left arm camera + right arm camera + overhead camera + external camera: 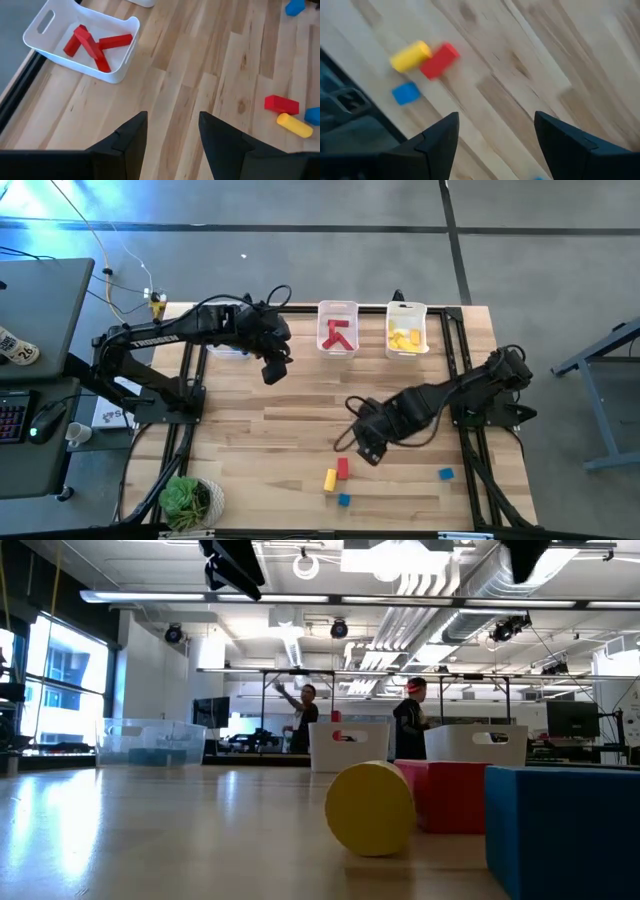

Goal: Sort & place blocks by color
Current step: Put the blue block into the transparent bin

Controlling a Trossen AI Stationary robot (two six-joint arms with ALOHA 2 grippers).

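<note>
- We see bare wooden table (300, 420) between the arms; the bins sit along its far edge, a potted plant (190, 500) at the near left corner.
- Loose near the front edge: a yellow cylinder (330, 479) touching a red block (343, 468), a blue cube (344, 500) just beside them, another blue cube (446, 474) well apart.
- Red bars (338, 335) fill one white bin (338, 308), yellow pieces (404, 338) the next bin (407, 308).
- The right gripper (370, 452) hangs partly open and empty near the loose blocks.
- The left gripper (273, 370), partly open, holds nothing.
</note>
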